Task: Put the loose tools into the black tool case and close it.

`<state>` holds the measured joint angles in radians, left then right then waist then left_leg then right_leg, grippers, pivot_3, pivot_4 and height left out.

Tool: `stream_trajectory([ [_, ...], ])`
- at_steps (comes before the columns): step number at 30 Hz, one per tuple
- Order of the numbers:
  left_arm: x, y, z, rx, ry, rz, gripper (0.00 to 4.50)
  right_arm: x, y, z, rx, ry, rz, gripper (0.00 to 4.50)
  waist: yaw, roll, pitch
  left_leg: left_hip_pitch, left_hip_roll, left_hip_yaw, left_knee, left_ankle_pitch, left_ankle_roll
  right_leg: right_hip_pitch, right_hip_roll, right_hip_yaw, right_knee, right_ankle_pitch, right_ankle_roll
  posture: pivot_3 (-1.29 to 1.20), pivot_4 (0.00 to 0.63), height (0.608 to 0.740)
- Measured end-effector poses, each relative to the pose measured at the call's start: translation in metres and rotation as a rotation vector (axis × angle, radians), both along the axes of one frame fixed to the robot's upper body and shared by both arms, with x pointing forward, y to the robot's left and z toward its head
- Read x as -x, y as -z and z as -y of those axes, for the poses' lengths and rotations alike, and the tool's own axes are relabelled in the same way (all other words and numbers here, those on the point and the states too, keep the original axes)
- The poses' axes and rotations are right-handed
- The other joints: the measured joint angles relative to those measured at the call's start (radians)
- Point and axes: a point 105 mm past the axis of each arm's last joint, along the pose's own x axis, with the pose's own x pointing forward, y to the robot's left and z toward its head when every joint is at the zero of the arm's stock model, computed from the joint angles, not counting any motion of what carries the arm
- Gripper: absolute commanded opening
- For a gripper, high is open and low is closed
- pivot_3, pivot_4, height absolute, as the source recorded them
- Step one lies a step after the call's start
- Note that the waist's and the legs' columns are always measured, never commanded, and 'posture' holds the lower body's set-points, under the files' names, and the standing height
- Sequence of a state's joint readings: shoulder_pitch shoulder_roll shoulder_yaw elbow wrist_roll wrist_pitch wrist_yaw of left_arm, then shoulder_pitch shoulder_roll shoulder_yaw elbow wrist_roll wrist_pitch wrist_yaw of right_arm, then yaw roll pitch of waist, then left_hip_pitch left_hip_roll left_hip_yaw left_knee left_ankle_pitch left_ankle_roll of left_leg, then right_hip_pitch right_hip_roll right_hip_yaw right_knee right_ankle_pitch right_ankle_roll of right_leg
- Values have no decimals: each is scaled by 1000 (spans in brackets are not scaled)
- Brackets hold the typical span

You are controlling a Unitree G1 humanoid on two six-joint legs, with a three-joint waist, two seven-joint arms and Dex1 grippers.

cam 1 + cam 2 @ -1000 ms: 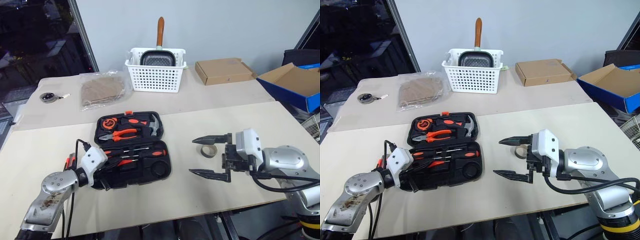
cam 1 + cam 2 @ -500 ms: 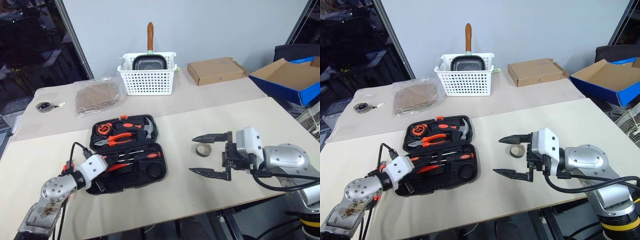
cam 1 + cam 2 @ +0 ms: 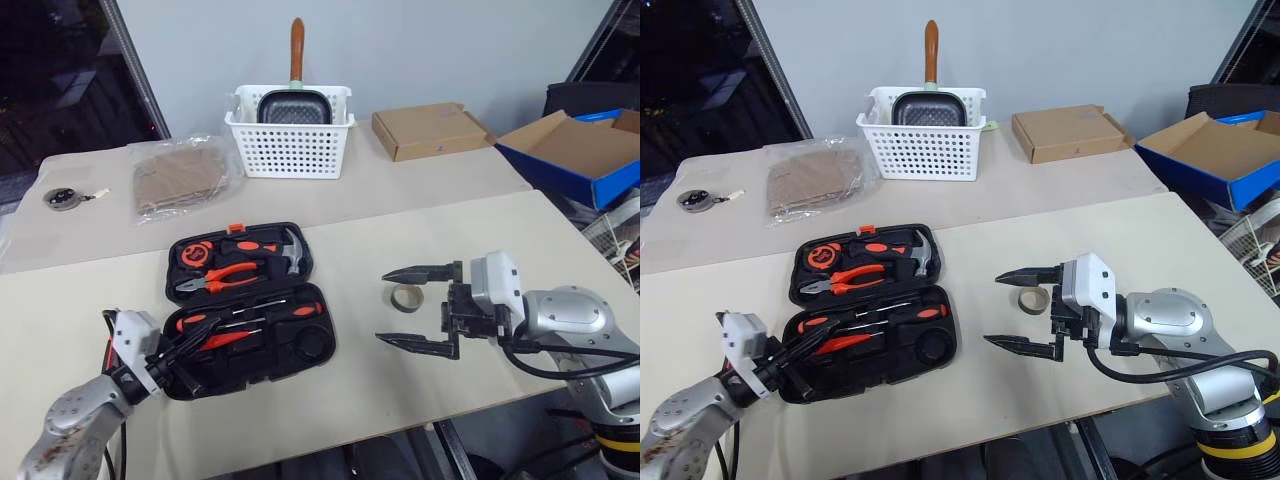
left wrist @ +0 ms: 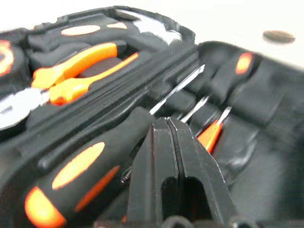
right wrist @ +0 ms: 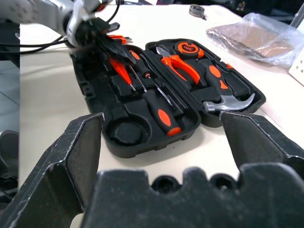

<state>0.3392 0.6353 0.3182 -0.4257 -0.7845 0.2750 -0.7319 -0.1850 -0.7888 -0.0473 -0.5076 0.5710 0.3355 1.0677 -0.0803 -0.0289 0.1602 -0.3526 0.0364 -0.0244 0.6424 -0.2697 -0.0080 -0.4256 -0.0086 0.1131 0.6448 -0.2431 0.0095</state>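
One open tool case point(image 3: 300, 345) at centre-left holds three screwdrivers point(image 3: 290, 311); one tape roll point(image 3: 406, 297) lies right. Left gripper point(image 3: 185, 375) clenched empty, right gripper point(image 3: 410, 307) released.

The right arm is clad in rounded silver-grey shells, ending in a white block at the wrist, from which the black right tool point(image 3: 418, 307) with two long, pointed, serrated fingers is carried. Black cables are looped beneath its forearm. The left arm is seen at lower left: a scuffed silver shell, a white wrist block, black wiring and the black left tool point(image 3: 186, 357).
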Motion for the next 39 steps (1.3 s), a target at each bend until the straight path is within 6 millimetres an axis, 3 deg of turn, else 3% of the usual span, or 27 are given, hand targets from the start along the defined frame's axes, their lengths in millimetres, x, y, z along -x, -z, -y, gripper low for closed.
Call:
stream_trajectory([
  [3,3,2,0,-5,-24,-30,47,0,0,-1,-6,-5,0,4500,11,0,0,0,-2,0,0,-1,0,2,-2,1,-4,0,1,0,150,740],
  [10,5,37,2,-122,-89,-125,47,-1,0,-6,-10,-26,-7,4500,15,-1,1,0,-3,0,1,-1,0,5,-1,0,-3,-2,6,0,150,740],
  [18,8,51,4,-265,-91,-112,47,-1,1,-6,-9,-29,-10,4500,7,3,-1,4,-2,1,1,-1,0,6,1,4,1,-2,6,0,150,740],
  [26,15,58,0,-239,-131,-146,47,-3,3,-6,-4,-28,-14,4500,-13,11,-6,7,-2,4,0,-1,0,7,2,8,1,-2,6,0,150,740],
  [30,16,52,-5,-130,-174,-134,47,-4,3,-7,-19,-36,-12,4500,-22,10,-6,7,-2,4,0,-1,0,7,2,9,2,-2,6,0,150,740],
  [32,19,42,-13,-62,-219,-110,549,-5,3,-8,-21,-47,-8,4500,-20,5,-2,6,-2,4,0,-1,0,6,3,8,3,-2,6,0,150,740],
  [33,18,36,-23,-31,-266,-104,688,-5,3,-9,-23,-54,-9,4500,-19,0,0,5,-1,2,1,-1,0,5,4,6,3,-2,6,0,150,740],
  [35,19,20,-49,12,-391,-93,1474,-7,2,-12,-30,-71,-4,4500,-15,-5,2,4,0,1,2,-1,0,4,3,4,2,-2,6,0,150,740],
  [39,29,-3,-84,-86,-528,-140,2810,-9,4,-14,-41,-88,-12,4500,-11,-5,2,4,-2,0,2,-1,0,3,1,4,-1,-2,6,0,150,740],
])
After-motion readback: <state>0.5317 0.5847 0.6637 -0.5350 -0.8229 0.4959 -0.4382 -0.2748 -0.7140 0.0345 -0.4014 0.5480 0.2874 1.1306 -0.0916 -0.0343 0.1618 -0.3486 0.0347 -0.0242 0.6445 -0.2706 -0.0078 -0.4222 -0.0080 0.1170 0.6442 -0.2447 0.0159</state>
